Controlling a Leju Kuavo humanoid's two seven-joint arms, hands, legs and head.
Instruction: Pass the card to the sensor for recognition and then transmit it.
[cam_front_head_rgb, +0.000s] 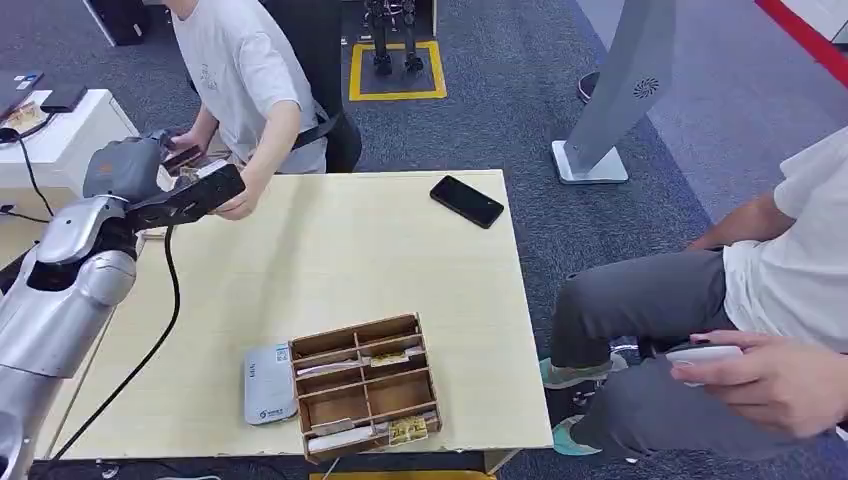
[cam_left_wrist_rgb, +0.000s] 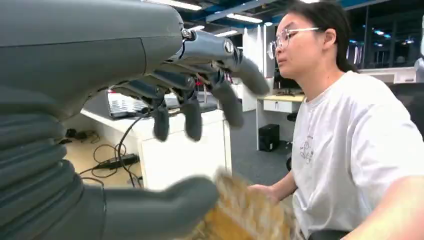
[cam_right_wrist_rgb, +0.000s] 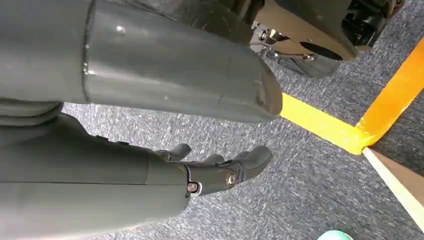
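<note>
My left hand (cam_front_head_rgb: 190, 195) reaches over the table's far left corner toward a person in a white shirt (cam_front_head_rgb: 250, 80). In the left wrist view its fingers (cam_left_wrist_rgb: 200, 100) spread wide above the thumb (cam_left_wrist_rgb: 165, 210), gripping nothing. A blurred tan card (cam_left_wrist_rgb: 245, 212) lies just past the thumb tip, with the person's hand (cam_left_wrist_rgb: 265, 192) on it. That person's hand (cam_front_head_rgb: 240, 205) is near my left hand. The grey-white sensor (cam_front_head_rgb: 268, 385) lies at the table's near edge, beside a wooden card box (cam_front_head_rgb: 365, 385). My right hand (cam_right_wrist_rgb: 220, 170) hangs over carpet, fingers loosely apart, holding nothing.
A black phone (cam_front_head_rgb: 467, 201) lies at the table's far right corner. A second person (cam_front_head_rgb: 780, 300) sits to the right, holding a white device (cam_front_head_rgb: 705, 355). A grey kiosk stand (cam_front_head_rgb: 610, 100) rises behind the table. A black cable (cam_front_head_rgb: 165, 320) runs across the table's left side.
</note>
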